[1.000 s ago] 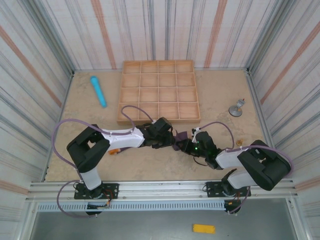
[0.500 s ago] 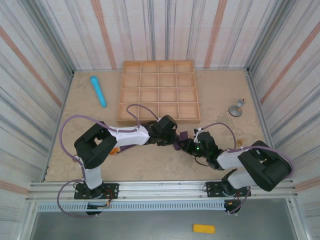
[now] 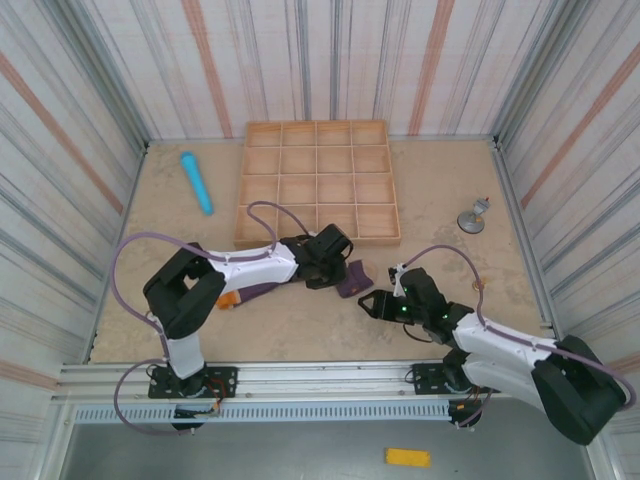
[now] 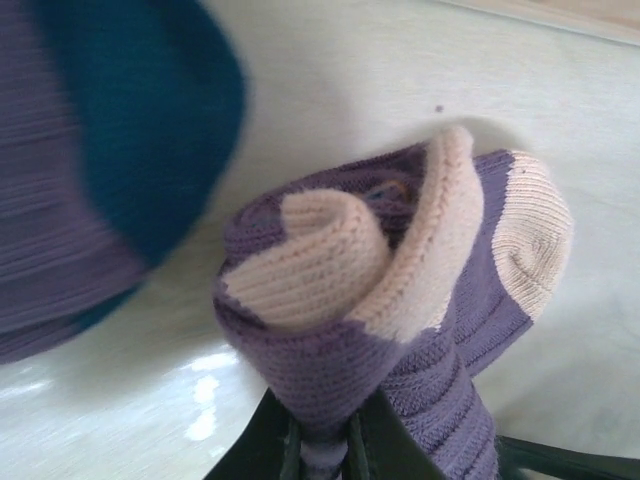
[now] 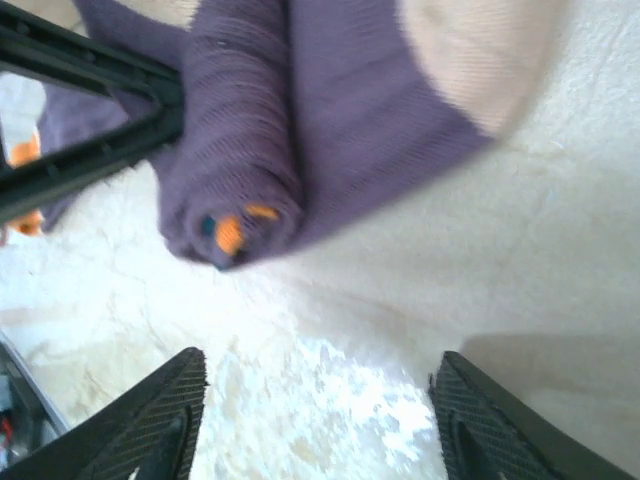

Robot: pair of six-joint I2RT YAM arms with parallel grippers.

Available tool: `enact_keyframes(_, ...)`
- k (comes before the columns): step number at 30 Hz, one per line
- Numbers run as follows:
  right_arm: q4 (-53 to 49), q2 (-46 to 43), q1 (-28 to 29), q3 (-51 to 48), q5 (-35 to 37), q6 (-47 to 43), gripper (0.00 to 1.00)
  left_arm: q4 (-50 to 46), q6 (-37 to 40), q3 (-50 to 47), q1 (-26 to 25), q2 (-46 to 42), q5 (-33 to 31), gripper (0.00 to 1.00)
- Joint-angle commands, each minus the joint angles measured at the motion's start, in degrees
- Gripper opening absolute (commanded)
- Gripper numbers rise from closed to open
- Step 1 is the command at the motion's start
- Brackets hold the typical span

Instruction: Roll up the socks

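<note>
One purple sock lies partly rolled on the table in front of the tray; the left wrist view shows its cream toe and heel coiled into the roll. My left gripper is shut on the roll's purple edge. The right wrist view shows the same roll end-on with orange and teal specks, the left gripper's black fingers beside it. My right gripper stands open over bare table, a little short of the roll. The second sock lies flat under my left arm.
A wooden tray with several compartments stands just behind the socks. A light blue cylinder lies at the back left. A small metal piece sits at the right. Striped walls close in the table on three sides.
My right gripper has drawn back from the sock toward the near right, and that arm's elbow has dropped low. The left gripper has closed on the sock and has shifted slightly.
</note>
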Motion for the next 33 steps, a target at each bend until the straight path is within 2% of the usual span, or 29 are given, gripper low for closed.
enact_keyframes(1,-11.2,-3.3,2.1,2.5,3.3,-7.2,0.68,-15.5,-2.2,0.7,-0.4,-2.2,-5.8,0.0)
enact_keyframes(4,-13.0,-4.3,7.5,4.6,10.4,-11.7,0.69,-17.2,-4.6,0.1,-0.6,-3.3,-4.4,0.0)
enact_keyframes(8,-10.3,-2.9,16.1,6.1,21.6,-18.0,0.69,-17.5,-6.8,-0.6,-1.0,-3.2,-2.5,0.0)
enact_keyframes(16,7.6,3.4,27.2,4.3,33.6,-32.6,0.67,-18.6,-8.8,1.6,-1.3,-2.0,0.4,0.0)
enact_keyframes(18,12.1,6.4,28.5,4.0,35.7,-35.8,0.67,-19.3,-8.8,2.5,-1.2,-1.5,0.7,0.0)
enact_keyframes(23,20.1,14.3,28.6,5.1,34.9,-39.8,0.66,-19.1,-9.0,3.5,-1.1,-0.4,2.2,0.0)
enact_keyframes(33,30.2,29.0,29.1,8.5,35.6,-38.9,0.61,-18.6,-9.2,3.2,-0.8,-0.3,3.0,0.0)
